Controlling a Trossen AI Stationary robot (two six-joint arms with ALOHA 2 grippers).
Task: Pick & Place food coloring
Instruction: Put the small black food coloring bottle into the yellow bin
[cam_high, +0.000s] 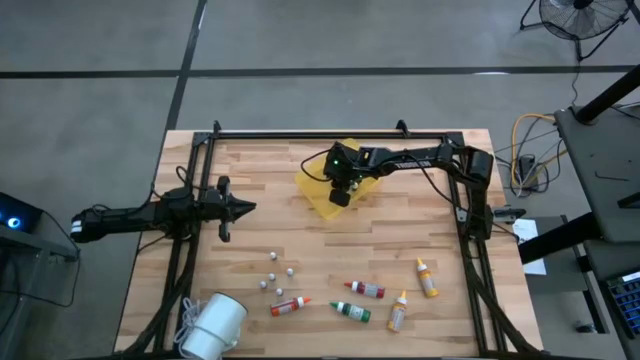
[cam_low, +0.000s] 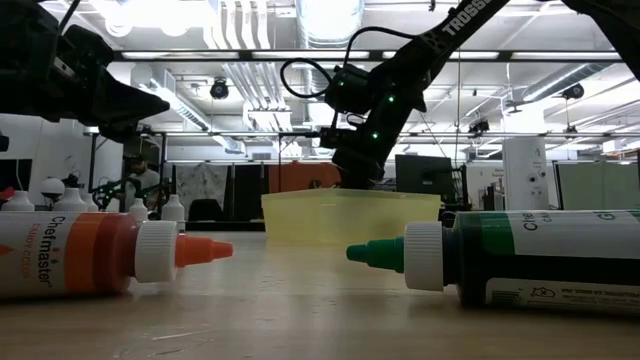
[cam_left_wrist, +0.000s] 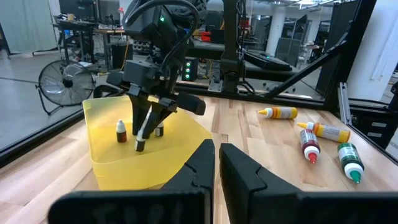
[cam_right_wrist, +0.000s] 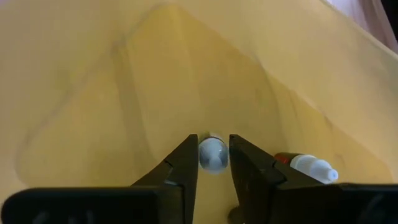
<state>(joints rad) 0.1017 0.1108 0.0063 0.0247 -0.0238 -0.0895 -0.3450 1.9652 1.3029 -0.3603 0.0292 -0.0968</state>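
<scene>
Left gripper (cam_high: 248, 207) clenched empty, parked over the table's left side. Right gripper (cam_left_wrist: 142, 140) down inside yellow tray (cam_high: 312, 185), fingers around a small white-capped bottle (cam_right_wrist: 212, 153); grip or release unclear. Five food coloring bottles (cam_high: 368, 289) lie on the front right of table (cam_high: 330, 260).

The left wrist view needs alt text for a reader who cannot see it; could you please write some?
The right gripper reaches down into a yellow tray, its fingers around a small white bottle, with two more small bottles standing beside it in the tray. Four food coloring bottles lie on the wooden table beyond, and the left gripper waits shut in the foreground.
</scene>
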